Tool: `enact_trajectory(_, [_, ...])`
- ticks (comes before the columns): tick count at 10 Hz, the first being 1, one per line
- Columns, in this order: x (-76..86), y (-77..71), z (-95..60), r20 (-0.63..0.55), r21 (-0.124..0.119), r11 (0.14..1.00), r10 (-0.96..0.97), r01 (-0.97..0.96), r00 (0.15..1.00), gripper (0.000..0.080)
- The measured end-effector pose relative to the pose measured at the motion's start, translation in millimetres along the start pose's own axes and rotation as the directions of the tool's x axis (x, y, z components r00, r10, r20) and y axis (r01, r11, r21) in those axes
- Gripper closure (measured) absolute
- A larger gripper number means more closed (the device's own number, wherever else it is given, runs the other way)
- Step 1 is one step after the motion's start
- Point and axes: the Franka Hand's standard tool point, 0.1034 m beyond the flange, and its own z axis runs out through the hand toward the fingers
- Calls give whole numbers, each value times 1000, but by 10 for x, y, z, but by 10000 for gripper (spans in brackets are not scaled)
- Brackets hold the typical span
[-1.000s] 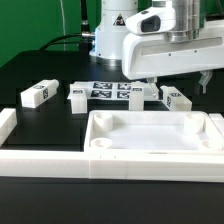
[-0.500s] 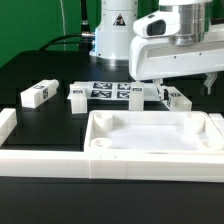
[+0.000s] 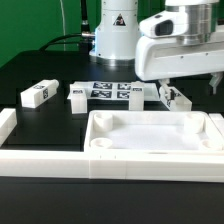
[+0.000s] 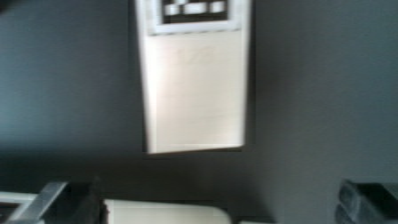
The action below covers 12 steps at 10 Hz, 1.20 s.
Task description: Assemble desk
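The desk top, a white tray with a raised rim and corner sockets, lies in front. Behind it lie white legs with tags: two at the exterior view's left, one in the middle and one at the right. My gripper hangs open just above the rightmost leg, holding nothing. In the wrist view a long white leg lies on the dark table beyond the gripper. Part of another white piece shows between the fingers, apart from both.
The marker board lies flat between the legs at the back. White border rails run along the front and the exterior view's left. The robot's white base stands behind the marker board.
The arm has moved toward the exterior view's right, still over the rightmost leg. The gripper has stayed open. No part has moved.
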Motion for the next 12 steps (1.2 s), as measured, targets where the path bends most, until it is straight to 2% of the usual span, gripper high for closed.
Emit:
enact_trajectory(3, [-15, -13, 15, 24, 2, 1000, 2, -2, 1000, 151])
enact_trajectory(4, [-59, -14, 26, 66, 2, 1000, 2, -2, 998, 151])
enact_trajectory(6, [-104, -21, -11, 242, 2, 1000, 3, -4, 970, 151])
enact_trajectory(7, [-44, 42, -67, 268, -8, 1000, -4, 7, 963, 151])
enact_trajectory(8, [-104, 62, -104, 322, -16, 1000, -9, 15, 947, 151])
enact_trajectory(10, [-169, 41, -135, 472, -12, 1000, -8, 16, 882, 151])
enact_trajectory(11, [-121, 37, -109, 502, -8, 1000, -8, 13, 865, 151])
enact_trajectory(12, [-160, 36, -114, 555, -6, 1000, -7, 12, 832, 151])
